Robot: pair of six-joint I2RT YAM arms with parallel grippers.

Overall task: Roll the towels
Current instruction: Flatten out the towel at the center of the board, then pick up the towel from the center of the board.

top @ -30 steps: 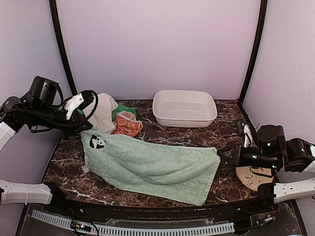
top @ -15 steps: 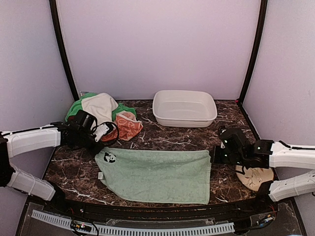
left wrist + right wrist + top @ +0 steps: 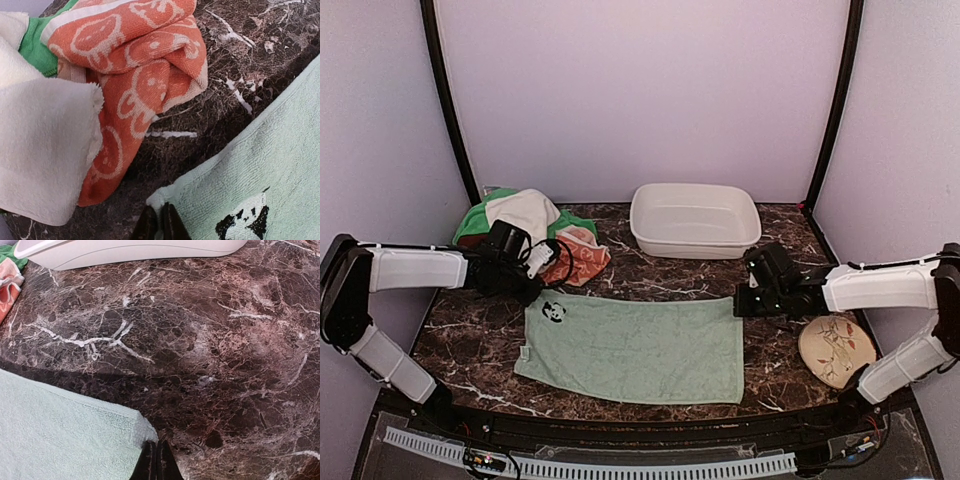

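Note:
The sage-green towel (image 3: 635,348) with a panda print lies flat on the marble table. My left gripper (image 3: 533,296) is shut on its far left corner (image 3: 161,200). My right gripper (image 3: 740,303) is shut on its far right corner (image 3: 142,432). A pile at the back left holds the cream-white towel (image 3: 527,217), the bright green towel (image 3: 470,224) and the orange patterned towel (image 3: 580,254). The orange towel (image 3: 145,75) and cream-white towel (image 3: 45,145) also show in the left wrist view.
A white plastic basin (image 3: 695,220) stands at the back centre; its rim (image 3: 130,252) shows in the right wrist view. A round cream plate (image 3: 836,350) with a floral drawing lies at the right front.
Both grippers have lowered and drawn the sage-green towel back and flat onto the table; it now lies spread as a smooth rectangle, with both corners still held.

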